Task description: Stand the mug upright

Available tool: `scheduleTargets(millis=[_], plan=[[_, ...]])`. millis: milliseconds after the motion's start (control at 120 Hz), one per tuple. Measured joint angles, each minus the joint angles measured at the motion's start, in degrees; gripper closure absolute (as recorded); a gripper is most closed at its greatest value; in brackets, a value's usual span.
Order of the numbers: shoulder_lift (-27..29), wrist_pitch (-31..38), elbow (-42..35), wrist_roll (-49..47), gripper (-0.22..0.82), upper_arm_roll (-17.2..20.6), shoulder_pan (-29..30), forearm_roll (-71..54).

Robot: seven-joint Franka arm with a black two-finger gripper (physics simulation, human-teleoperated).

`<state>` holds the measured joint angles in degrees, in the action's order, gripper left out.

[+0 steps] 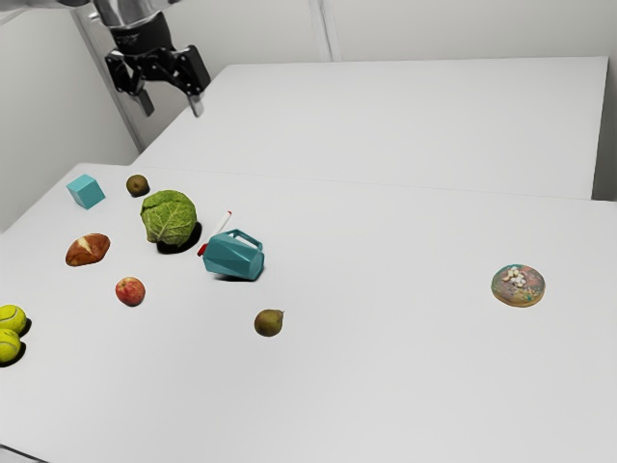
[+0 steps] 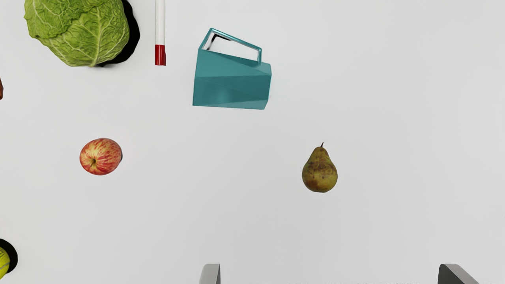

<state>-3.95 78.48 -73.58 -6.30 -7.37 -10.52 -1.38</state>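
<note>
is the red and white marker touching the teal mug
No, the wrist view shows a strip of bare table between the marker and the mug.

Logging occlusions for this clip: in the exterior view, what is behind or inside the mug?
Behind the teal mug lies a white marker with a red end. The mug's inside cannot be seen; its own walls cover it in both views.
</note>
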Motion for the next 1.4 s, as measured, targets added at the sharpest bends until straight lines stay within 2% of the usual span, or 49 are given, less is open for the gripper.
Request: scheduleTargets(millis=[225, 325, 433, 558, 825, 1033, 1400], plan=[[-0.39, 2.26, -2.07, 0.21, 0.00, -0.68, -0.11, 2.31], [-1.35, 3.97, -5.13, 1.14, 0.00, -5.44, -0.90, 6.91], [-2.27, 7.80, -11.81, 3.94, 0.00, -10.19, 2.62, 15.74], [-4.71, 11.87, -16.37, 8.32, 0.00, -12.35, 5.57, 26.39], [-11.23, 18.03, -21.27, 20.95, 0.00, -14.37, 8.41, 40.98], [-15.39, 19.92, -23.94, 30.30, 0.00, -16.25, 9.93, 43.96], [-19.65, 20.78, -24.00, 41.20, 0.00, -16.45, 10.26, 47.55]])
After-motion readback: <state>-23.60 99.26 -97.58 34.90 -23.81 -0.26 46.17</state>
